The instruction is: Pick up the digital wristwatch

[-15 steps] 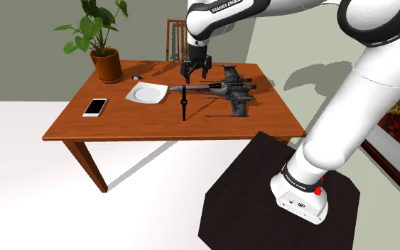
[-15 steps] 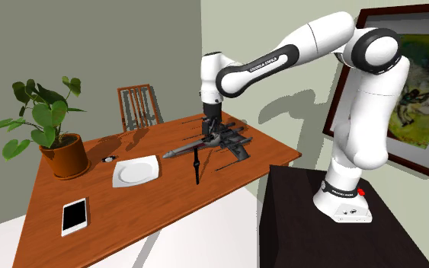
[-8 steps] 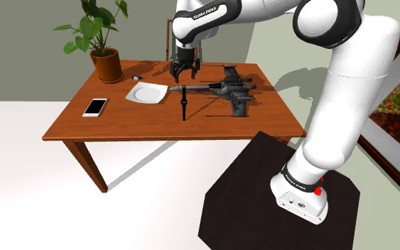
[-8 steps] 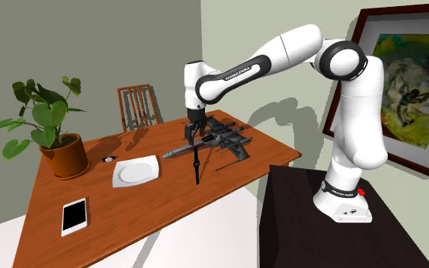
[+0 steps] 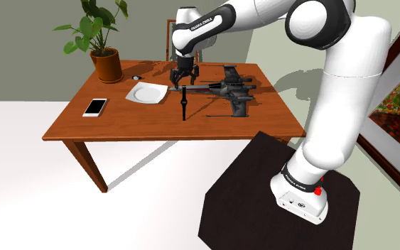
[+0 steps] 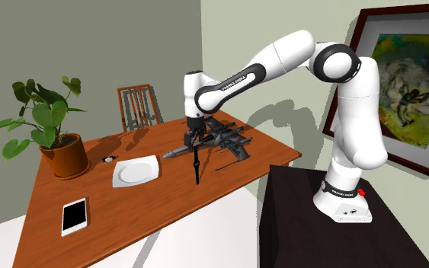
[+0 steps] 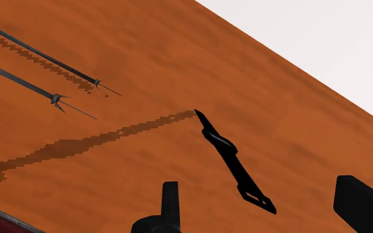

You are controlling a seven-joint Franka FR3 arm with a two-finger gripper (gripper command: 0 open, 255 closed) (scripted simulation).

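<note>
The black two-finger pincer (image 5: pixel 184 78), fingers apart, is hovering over the thin black digital wristwatch (image 5: pixel 183 104), which is standing upright on the brown wooden desk (image 5: pixel 120 121), at four o'clock of the white square plate (image 5: pixel 146 93) in the shoulder view. The approach is likely ending; next comes lowering around the strap, then closing.

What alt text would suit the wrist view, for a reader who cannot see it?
A slim black wristwatch is on an orange-brown wooden table, its near end between the open black fingers of the tool, which do not touch it. Two thin grey rods show farther off, and white floor past the table's edge.
</note>
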